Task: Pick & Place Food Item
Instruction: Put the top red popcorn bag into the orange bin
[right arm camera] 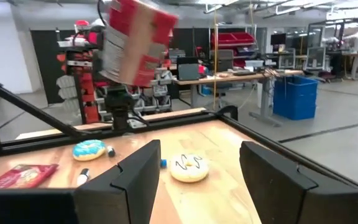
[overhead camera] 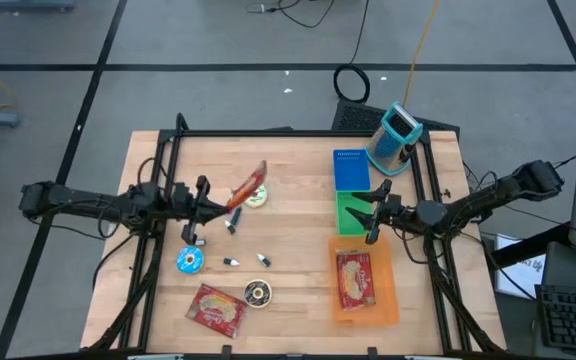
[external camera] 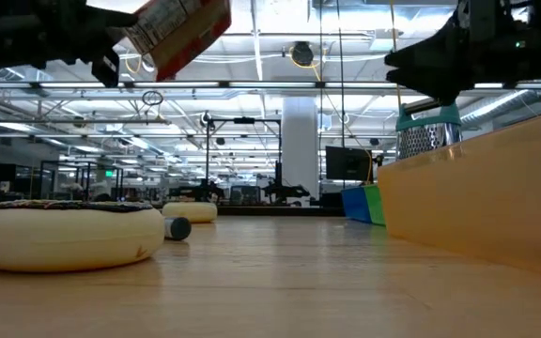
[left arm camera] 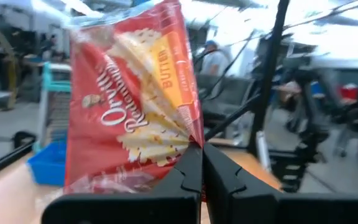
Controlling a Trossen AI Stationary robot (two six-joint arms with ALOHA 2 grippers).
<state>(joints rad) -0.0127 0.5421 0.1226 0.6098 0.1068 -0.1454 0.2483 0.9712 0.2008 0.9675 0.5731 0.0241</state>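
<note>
A red popcorn packet [left arm camera: 132,106] hangs in the air, and my left gripper [left arm camera: 202,165] is shut on it. In the high view the packet [overhead camera: 250,186] is over the table's left middle, at my left gripper [overhead camera: 230,210]. The right wrist view shows it [right arm camera: 135,43] high above the wood. My right gripper [overhead camera: 373,213] stands open over the green bin [overhead camera: 348,205], its fingers [right arm camera: 138,171] wide apart around nothing. A second red packet [overhead camera: 354,278] lies flat in the orange tray [overhead camera: 388,300]. A third [overhead camera: 216,308] lies on the table near the front edge. My left gripper pinches the packet's side edge near a lower corner [left arm camera: 191,140] between its two fingers. The fingers come about level from the table's left. The packet stands up and away from the fingertips, tilted, lifted clear of the table.
Three donuts rest on the wood: blue [overhead camera: 189,261], chocolate [overhead camera: 259,293], white [overhead camera: 256,197]. Several small pieces [overhead camera: 233,262] lie between them. A blue bin [overhead camera: 351,170] and a blue-white device [overhead camera: 396,135] stand at the far right. Black frame rails [overhead camera: 158,200] run along both sides.
</note>
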